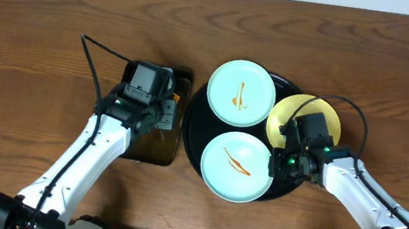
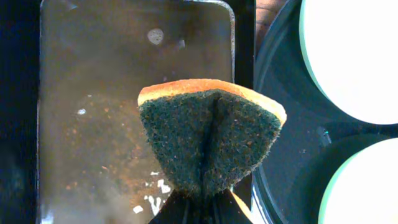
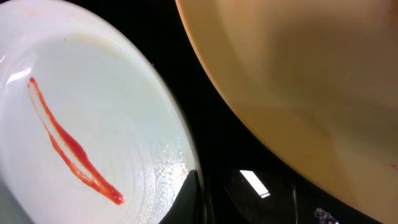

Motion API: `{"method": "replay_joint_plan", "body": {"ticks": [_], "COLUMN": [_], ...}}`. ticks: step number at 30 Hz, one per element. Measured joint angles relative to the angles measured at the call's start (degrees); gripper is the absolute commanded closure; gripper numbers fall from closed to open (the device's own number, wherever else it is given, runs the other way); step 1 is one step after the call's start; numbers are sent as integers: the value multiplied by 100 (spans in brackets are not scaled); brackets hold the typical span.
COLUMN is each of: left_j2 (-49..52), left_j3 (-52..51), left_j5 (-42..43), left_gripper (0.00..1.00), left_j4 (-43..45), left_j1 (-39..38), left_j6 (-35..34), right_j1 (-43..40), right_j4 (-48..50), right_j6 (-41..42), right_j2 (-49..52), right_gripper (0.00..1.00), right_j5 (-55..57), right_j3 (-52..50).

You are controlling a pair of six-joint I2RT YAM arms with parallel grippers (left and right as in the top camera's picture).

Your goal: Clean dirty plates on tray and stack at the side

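The round black tray point(image 1: 193, 121) holds three plates. The far mint-blue plate point(image 1: 241, 93) and the near mint-blue plate point(image 1: 237, 165) each carry an orange-red sauce streak. The pale yellow plate point(image 1: 310, 116) lies at the right, partly under my right wrist. My right gripper point(image 1: 280, 164) is at the near plate's right rim. In the right wrist view, one finger of it point(image 3: 200, 202) lies over that plate's point(image 3: 93, 112) edge, with the yellow plate point(image 3: 298, 81) beyond. My left gripper point(image 1: 159, 115) is shut on a folded green-and-yellow sponge point(image 2: 211, 140), held above the rectangular tray.
A dark rectangular tray point(image 1: 149, 151) with brown residue and white flecks point(image 2: 112, 93) sits just left of the round tray point(image 2: 280, 155). Bare wooden table point(image 1: 41, 47) surrounds both. Cables run from each wrist.
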Motion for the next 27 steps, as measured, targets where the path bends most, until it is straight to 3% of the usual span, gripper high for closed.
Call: {"method": "replay_joint_plan", "body": {"ticks": [10, 20, 27], "left_j2": [0, -2, -2], "left_j3": [0, 15, 15], "left_j5": [0, 2, 0], "left_gripper": [93, 92, 93], "left_j4": [140, 2087, 2328], "left_j1": [0, 0, 0], "left_j6": [-2, 0, 0], "right_j1": [0, 0, 0], "right_j4": [0, -4, -9], "right_j6": [0, 0, 2], "right_j2": [0, 0, 0], "right_gripper": [99, 99, 99], "right_j5": [2, 2, 2], "right_j3": [0, 0, 0]}}
